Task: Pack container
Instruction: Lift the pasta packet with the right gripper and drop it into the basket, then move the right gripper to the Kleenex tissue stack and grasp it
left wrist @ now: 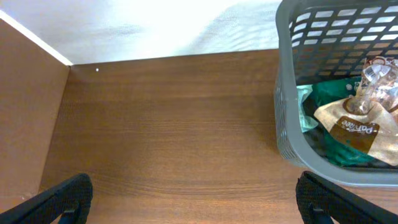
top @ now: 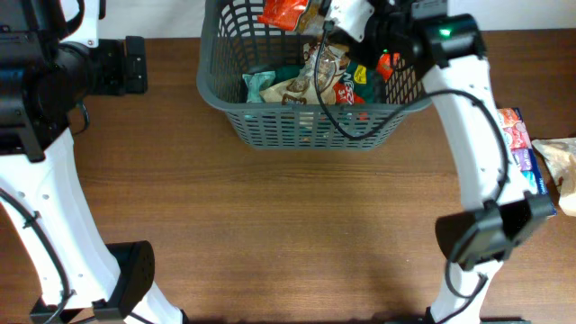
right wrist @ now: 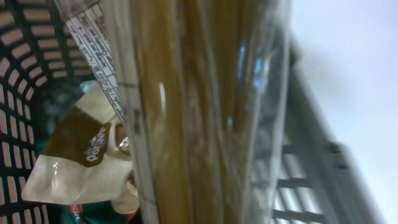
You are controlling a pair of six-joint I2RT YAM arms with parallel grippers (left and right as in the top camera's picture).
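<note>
the step in hand looks like a drop-off. the right gripper [top: 340, 22] is over the far right part of the grey basket [top: 306, 128], and in its wrist view a clear packet of brown sticks [right wrist: 199, 112] fills the frame, right up against the camera. that closeness suggests the packet is in the grip, but the fingers are hidden behind it, so how far apart the jaws stand cannot be told. the left gripper [left wrist: 199, 208] hangs over bare table [left wrist: 174, 137] just left of the basket, its jaws spread wide with nothing between them.

as a judgement, the next move calls for lowering the packet below the rim, clear of the slotted wall. it should then be released over the heap so that it lies flat rather than propped on the edge. a colourful pack [top: 517, 135] and a beige bag [top: 560, 166] lie at the table's right edge, well apart from the basket, and look like the pieces left to fetch.

the basket stands upright at the far middle of the table. it is dark grey plastic, rectangular, with lattice-slotted sides and a solid rim, and is far bigger than any packet. it already holds a cream-and-brown packet [top: 297, 88], a teal-green packet [top: 258, 85] beside it and a red packet [top: 349, 90], loosely piled, with room above them.
</note>
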